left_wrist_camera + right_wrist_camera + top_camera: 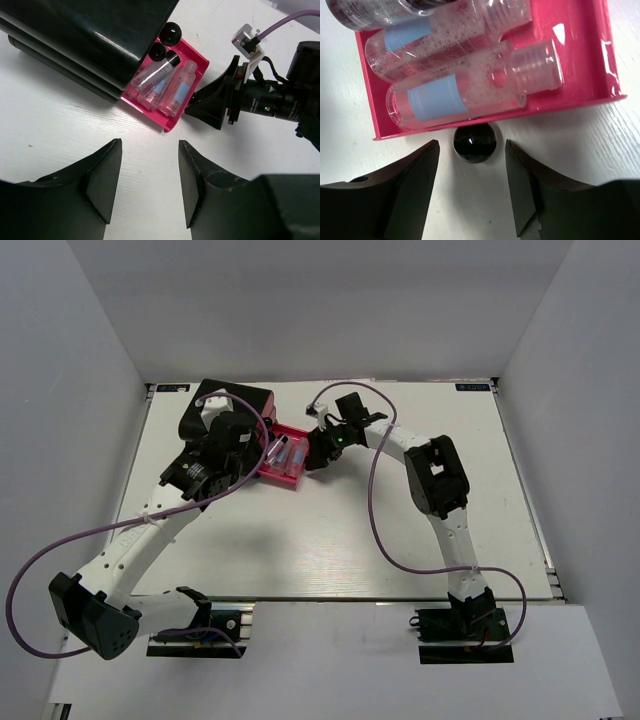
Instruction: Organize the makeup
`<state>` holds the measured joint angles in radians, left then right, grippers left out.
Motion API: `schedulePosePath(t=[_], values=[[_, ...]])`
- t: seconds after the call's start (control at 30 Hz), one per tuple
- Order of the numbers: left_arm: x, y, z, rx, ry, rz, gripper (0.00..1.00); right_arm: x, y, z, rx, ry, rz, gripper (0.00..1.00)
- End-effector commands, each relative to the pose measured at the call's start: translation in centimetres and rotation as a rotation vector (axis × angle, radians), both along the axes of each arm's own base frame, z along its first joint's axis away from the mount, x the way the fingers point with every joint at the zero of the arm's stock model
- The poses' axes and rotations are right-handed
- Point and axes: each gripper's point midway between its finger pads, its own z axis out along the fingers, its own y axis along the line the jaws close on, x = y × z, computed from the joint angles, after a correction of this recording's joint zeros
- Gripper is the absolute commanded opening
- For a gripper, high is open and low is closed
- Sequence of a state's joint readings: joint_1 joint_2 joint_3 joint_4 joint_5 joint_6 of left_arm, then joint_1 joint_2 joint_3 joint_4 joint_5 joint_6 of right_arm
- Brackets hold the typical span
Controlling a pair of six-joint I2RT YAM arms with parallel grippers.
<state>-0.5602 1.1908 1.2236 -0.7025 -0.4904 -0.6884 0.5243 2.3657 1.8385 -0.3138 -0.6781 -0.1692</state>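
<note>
The right gripper (471,167) has its fingers spread to either side of the black knob (475,142) on the front of the pink drawer (580,45), with a gap at each side and nothing pinched. The drawer sticks out of the black box (90,40), and three small clear bottles (460,95) lie side by side in it. The left gripper (150,147) hangs spread and empty above the white table (60,130), near the drawer.

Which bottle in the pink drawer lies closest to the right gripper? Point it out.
The bottle lying along the drawer's front wall, just behind the black knob; the other two lie deeper in.
</note>
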Motion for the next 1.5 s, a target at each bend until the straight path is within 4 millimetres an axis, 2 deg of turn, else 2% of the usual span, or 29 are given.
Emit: schedulePosePath(t=[0.0,0.07,0.17,0.2,0.27,0.37,0.43,0.47,0.5,0.6,0.83,0.93,1.03,1.07,1.13,1.17,1.23,1.3,1.33,1.4,1.43,1.47], values=[[-0.4,0.3,0.7,-0.030,-0.019,0.026,0.59,0.4,1.2,-0.1,0.032,-0.043,0.030,0.61],[-0.4,0.3,0.7,-0.033,-0.019,0.030,0.59,0.5,1.3,-0.2,0.038,-0.041,0.032,0.57],[-0.5,0.3,0.8,-0.033,-0.020,0.030,0.59,0.4,1.6,-0.1,0.048,-0.046,0.040,0.44],[-0.4,0.3,0.8,-0.034,-0.021,0.028,0.59,0.4,1.7,0.0,0.050,-0.050,0.040,0.35],[-0.3,0.1,0.5,-0.031,-0.015,0.022,0.59,0.4,1.4,0.0,0.045,-0.049,0.036,0.23],[-0.2,0.0,0.3,-0.029,-0.010,0.019,0.59,0.0,0.5,-0.1,0.033,-0.062,0.042,0.15],[-0.2,-0.1,0.0,-0.030,-0.008,0.015,0.59,-0.1,-0.3,-0.3,0.013,-0.078,0.033,0.13],[-0.3,-0.1,0.0,-0.034,-0.010,0.013,0.59,-0.1,-0.5,0.3,0.017,-0.105,0.038,0.13],[-0.2,-0.2,0.0,-0.038,-0.013,0.010,0.59,-0.6,-1.1,-0.4,0.003,-0.092,0.035,0.12],[-0.3,0.1,-0.4,-0.040,-0.008,0.013,0.59,-0.7,-1.7,-0.6,-0.005,-0.088,0.031,0.12],[-0.4,0.1,-0.7,-0.030,-0.004,0.007,0.59,-0.1,-1.4,-0.1,0.003,-0.102,0.030,0.13],[-0.1,1.0,-0.6,-0.001,-0.004,0.040,0.65,0.4,-0.6,-0.3,0.011,-0.103,0.036,0.13],[0.7,2.2,0.3,0.070,-0.021,0.089,0.77,0.9,0.1,-0.4,0.018,-0.105,0.043,0.13],[1.3,3.1,1.2,0.111,-0.046,0.119,0.83,1.0,0.3,-0.4,0.020,-0.107,0.043,0.13],[2.6,3.6,1.0,0.161,-0.042,0.145,0.87,1.2,0.7,-0.3,0.026,-0.117,0.046,0.13],[3.4,4.3,1.6,0.185,-0.054,0.160,0.90,1.2,0.8,-0.3,0.029,-0.121,0.050,0.13],[5.4,4.6,1.2,0.205,-0.057,0.168,0.92,1.4,0.9,-0.4,0.033,-0.128,0.051,0.13],[7.3,6.1,1.8,0.211,-0.064,0.191,0.93,1.4,1.3,-0.2,0.042,-0.140,0.060,0.13],[8.5,6.5,1.1,0.227,-0.048,0.196,0.93,1.4,1.4,-0.1,0.047,-0.143,0.062,0.13],[10.4,8.5,2.2,0.219,-0.062,0.235,0.93,1.5,1.8,-0.1,0.051,-0.153,0.067,0.13],[11.4,9.2,1.5,0.231,-0.044,0.247,0.93,1.6,2.0,0.1,0.055,-0.160,0.068,0.13],[12.3,10.9,2.7,0.222,-0.063,0.291,0.94,1.7,2.3,0.3,0.061,-0.169,0.071,0.13]])
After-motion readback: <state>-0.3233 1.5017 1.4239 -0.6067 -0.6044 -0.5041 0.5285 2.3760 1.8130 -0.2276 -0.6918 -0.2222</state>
